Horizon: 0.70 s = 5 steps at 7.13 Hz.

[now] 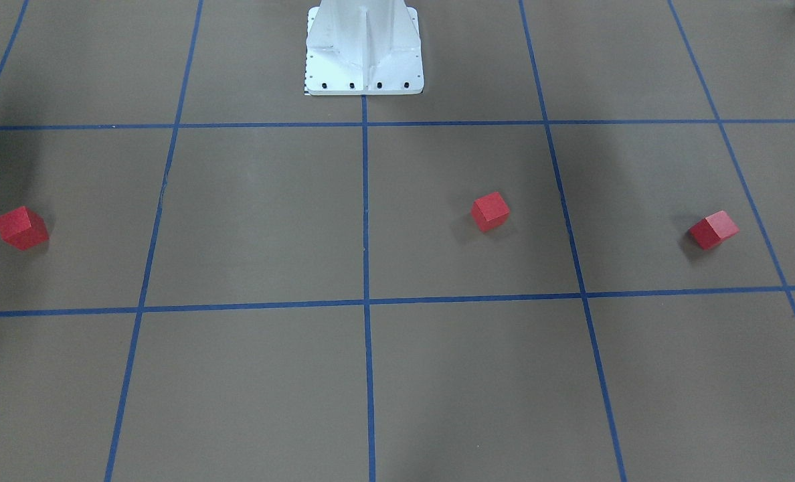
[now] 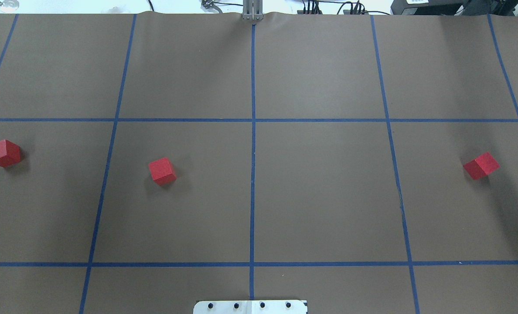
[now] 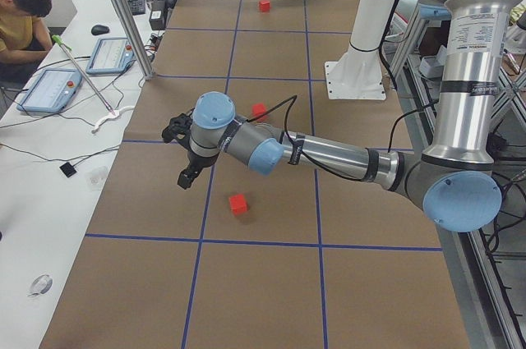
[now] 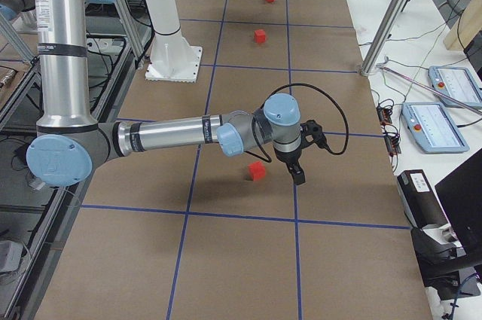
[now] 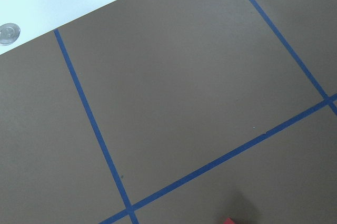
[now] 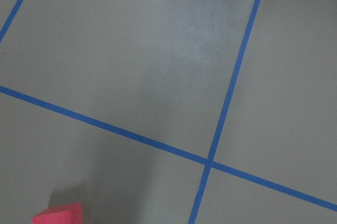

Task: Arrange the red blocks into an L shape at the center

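Three red blocks (image 2: pixel 162 171) sit well apart on the table (image 2: pixel 328 205).

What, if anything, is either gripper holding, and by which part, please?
Nothing: all three red blocks sit on the table, apart from the left gripper and the right gripper.
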Tool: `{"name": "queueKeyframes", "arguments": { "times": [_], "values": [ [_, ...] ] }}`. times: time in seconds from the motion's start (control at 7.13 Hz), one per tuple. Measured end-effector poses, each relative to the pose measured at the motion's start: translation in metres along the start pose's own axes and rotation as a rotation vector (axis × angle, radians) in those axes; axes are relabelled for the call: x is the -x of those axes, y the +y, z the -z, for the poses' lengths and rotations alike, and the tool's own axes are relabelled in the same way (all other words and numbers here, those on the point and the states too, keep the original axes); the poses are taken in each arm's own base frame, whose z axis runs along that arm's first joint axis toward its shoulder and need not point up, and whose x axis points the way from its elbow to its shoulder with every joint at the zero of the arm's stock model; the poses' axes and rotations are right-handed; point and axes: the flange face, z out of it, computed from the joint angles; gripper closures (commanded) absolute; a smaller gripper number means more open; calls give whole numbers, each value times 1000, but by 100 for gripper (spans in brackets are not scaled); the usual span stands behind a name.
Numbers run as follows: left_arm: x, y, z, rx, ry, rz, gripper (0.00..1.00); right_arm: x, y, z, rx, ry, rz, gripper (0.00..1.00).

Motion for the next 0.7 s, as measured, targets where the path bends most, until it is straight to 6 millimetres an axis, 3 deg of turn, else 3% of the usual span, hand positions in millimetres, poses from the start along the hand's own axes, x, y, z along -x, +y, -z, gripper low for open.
{"name": "queueKeyframes", "arguments": {
  "times": [0.42,0.7],
  "values": [
    [-2,0,-3,0,4,-8,0,72,5,-68,105,-77,30,1],
    [-2,0,-4,-1,5,-9,0,87,31,-93,140,-95,-1,1]
  ]
}}
